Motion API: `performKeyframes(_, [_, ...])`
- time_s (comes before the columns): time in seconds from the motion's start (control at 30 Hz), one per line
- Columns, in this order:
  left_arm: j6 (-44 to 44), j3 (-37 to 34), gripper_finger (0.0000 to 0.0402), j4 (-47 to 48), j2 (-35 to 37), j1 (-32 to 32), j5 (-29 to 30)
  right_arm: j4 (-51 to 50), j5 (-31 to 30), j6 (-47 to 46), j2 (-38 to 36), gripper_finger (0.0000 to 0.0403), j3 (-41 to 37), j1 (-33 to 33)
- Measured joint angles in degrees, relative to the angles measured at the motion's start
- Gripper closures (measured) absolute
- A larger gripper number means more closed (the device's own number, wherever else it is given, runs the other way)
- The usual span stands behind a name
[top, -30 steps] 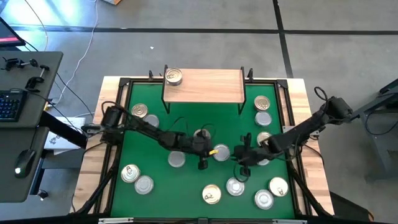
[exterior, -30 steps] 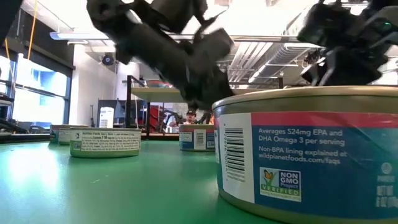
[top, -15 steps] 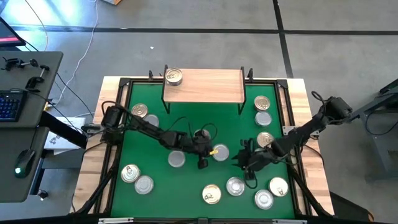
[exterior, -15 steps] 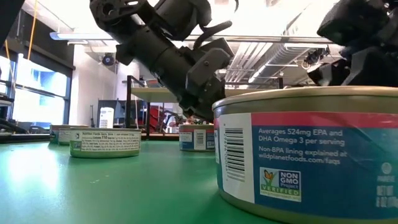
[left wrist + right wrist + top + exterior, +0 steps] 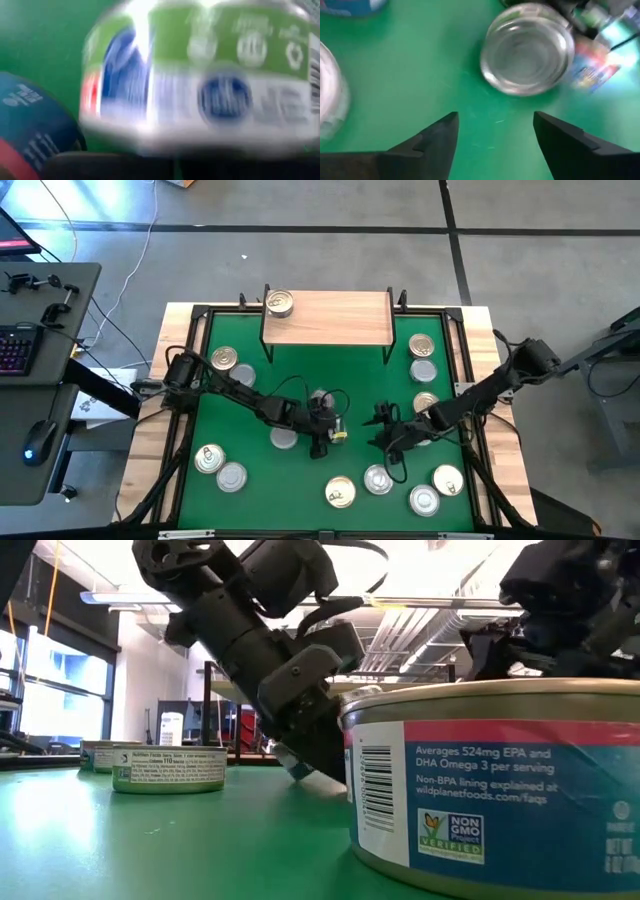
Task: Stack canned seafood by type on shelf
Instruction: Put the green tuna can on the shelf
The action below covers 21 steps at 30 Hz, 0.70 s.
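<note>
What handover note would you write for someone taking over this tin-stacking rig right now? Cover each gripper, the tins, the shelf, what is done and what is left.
Left gripper: shut, empty, against a tilted tin, mid-table.
Right gripper: open, empty, low over the green table, facing a silver tin.
Shelf: one gold-lidded tin at its left end.
Done: that one tin.
Left: the other tins, scattered on the table, unsorted.
</note>
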<state>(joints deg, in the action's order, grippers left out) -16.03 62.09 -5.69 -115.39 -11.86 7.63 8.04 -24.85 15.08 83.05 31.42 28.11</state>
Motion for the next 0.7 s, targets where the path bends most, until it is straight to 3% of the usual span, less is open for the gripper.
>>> performKeyframes(0.17, [0.17,0.17,0.0401,0.83,0.18,0.04,0.38,0.74,-3.55,4.86,-0.02,0.0146,0.02,-1.09])
performKeyframes(0.47, [0.59,0.15,0.0401,2.26,2.89,-0.18,2.13,2.75,7.45,5.63,0.0,0.0146,0.02,-5.03])
performKeyframes(0.7, [1.01,0.15,0.0401,1.05,3.06,-0.51,2.04,7.13,7.87,6.42,3.77,0.0146,0.07,-4.75])
